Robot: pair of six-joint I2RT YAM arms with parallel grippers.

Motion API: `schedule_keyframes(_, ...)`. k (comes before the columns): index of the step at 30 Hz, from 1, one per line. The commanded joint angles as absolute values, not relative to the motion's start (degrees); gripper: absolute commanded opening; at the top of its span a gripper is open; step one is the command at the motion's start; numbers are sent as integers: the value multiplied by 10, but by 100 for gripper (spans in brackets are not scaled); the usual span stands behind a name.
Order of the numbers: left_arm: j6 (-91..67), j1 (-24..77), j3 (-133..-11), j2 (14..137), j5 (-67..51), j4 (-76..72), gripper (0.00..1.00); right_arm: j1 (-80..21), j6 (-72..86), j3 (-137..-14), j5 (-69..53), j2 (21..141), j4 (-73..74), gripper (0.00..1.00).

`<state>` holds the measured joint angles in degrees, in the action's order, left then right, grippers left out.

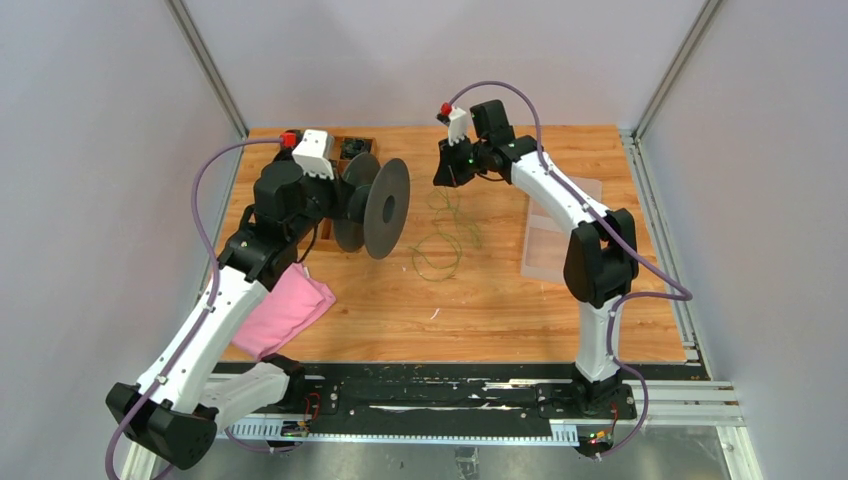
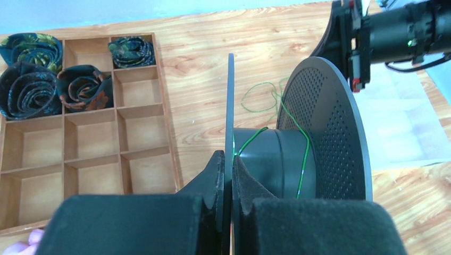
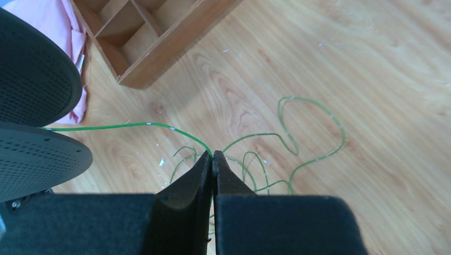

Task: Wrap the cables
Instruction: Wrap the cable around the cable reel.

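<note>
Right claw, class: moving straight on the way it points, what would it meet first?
Likely the bare wooden table, just past the green cable pinched in the right claw; the black spool lies off to one side. Depth is unclear.

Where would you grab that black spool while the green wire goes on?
By the rim of one flange, coming edge-on from outside the spool. The flange is a thin flat disc, easy to pinch, and the hub between the discs must stay free for the wire. The left jaws pinch it just so.
</note>
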<state>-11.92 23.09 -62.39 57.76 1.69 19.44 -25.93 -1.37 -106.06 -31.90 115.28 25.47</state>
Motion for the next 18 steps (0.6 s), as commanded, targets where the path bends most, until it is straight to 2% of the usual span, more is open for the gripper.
schedule_keyframes(1,-136,227,-662,577,2,148,0,-254,23,-1026,-356,1121,198,0)
schedule_keyframes(18,-181,208,-725,575,-21,180,0,-255,67,-931,-436,1130,107,1)
